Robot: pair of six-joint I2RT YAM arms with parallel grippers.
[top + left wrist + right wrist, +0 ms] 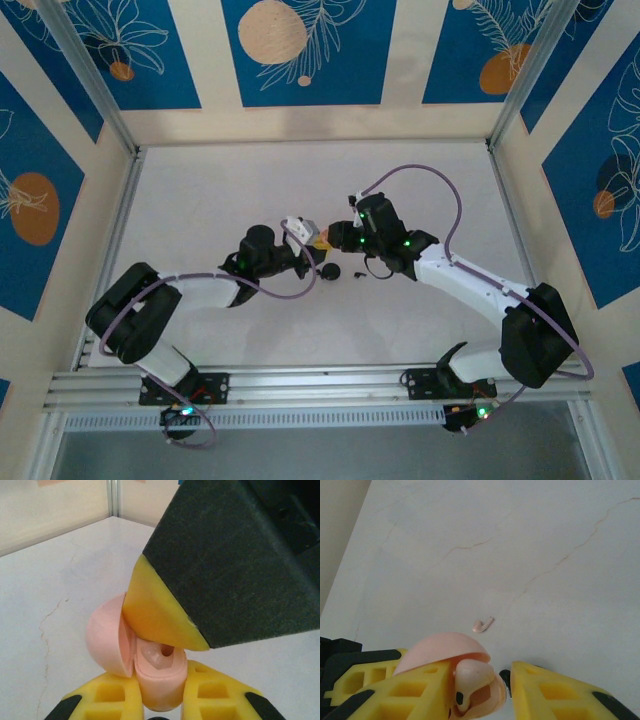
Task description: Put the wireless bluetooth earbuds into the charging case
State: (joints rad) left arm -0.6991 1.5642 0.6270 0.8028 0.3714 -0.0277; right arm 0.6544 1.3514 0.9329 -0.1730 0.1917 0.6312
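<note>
The pale pink charging case is held off the table, with my left gripper shut on its body and its lid swung open to the left. One pale pink earbud rests in the case's mouth under the lid. My right gripper straddles it with its jaws apart and a gap on its right side. Its yellow fingertip hangs just over the case opening. A second pink earbud lies on the table beyond. Both grippers meet at mid-table.
A black round case and a tiny black earbud lie on the white table just in front of the grippers. Metal frame rails and walls border the table on all sides.
</note>
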